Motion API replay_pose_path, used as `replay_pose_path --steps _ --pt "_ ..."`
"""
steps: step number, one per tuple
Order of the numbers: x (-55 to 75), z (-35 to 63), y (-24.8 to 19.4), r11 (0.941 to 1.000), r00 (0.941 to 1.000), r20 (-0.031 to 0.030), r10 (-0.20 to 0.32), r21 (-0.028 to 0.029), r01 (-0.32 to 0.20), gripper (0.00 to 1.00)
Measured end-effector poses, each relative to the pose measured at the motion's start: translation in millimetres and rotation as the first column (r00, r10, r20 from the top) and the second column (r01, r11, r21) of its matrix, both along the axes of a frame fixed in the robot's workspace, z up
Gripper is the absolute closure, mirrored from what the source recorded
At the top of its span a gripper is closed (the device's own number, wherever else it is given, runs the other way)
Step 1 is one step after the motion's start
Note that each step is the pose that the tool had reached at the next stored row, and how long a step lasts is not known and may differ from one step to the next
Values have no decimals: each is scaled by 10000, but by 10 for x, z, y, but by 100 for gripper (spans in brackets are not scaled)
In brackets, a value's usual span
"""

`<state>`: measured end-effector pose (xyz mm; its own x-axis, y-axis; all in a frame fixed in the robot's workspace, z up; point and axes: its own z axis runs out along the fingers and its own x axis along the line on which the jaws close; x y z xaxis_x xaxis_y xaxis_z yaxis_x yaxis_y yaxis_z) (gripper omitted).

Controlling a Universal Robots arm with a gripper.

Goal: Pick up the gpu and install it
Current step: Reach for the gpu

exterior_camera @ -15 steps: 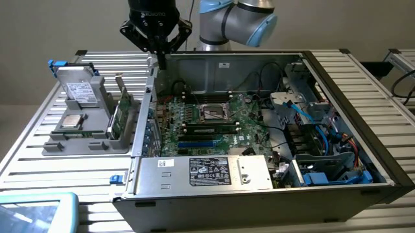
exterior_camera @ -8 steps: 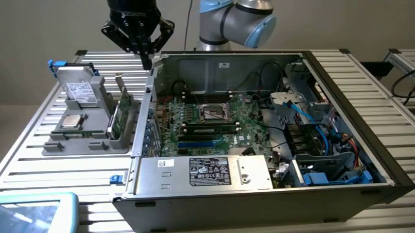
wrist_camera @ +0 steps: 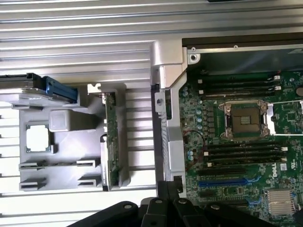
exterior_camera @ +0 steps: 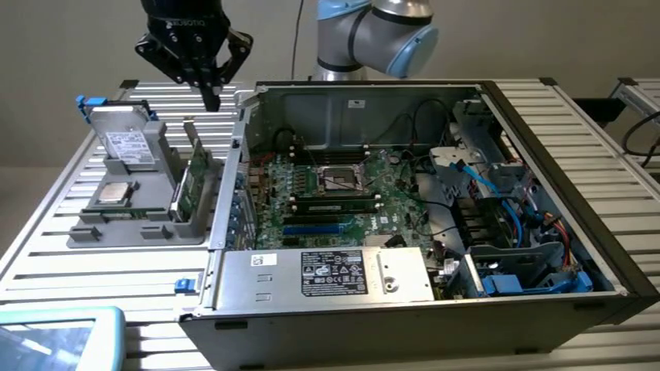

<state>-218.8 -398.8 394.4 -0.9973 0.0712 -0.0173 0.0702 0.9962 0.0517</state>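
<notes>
**Robot arm hangs over graphics card, hand empty**

The gripper (exterior_camera: 212, 94) hangs in the air with its black fingers clenched together and nothing between them. It is above the seam where the grey holder (exterior_camera: 113, 232) meets the open computer case (exterior_camera: 341, 104). The graphics card (exterior_camera: 196, 182) is near it but untouched. The card stands upright on its long edge in a groove at the side of the holder nearest the case, with its green face showing in the exterior view.

Standing that way, the card offers its thin top edge to a pinch from above, which is likely why it is parked on end rather than laid flat. From the wrist camera it reads as a narrow green strip (wrist_camera: 111, 137), and the closed gripper (wrist_camera: 166, 191) sits off to the side of it, over the case wall.

A silver hard drive (exterior_camera: 129, 145) leans in the same holder, and a processor chip (exterior_camera: 111, 193) lies flat in its own recess. Each part seems to have a fixed seat.

The case lies on its side on the slatted table (exterior_camera: 62, 263) with the panel off, so the main board (exterior_camera: 273, 193) faces up. The blue slot (exterior_camera: 314, 229) is open to a straight downward push. No card is fitted yet.
</notes>
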Motion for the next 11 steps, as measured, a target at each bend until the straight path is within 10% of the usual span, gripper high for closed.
replay_pose_path --steps 11 --pt "-354 -13 0 10000 10000 0 13 5 -13 89"
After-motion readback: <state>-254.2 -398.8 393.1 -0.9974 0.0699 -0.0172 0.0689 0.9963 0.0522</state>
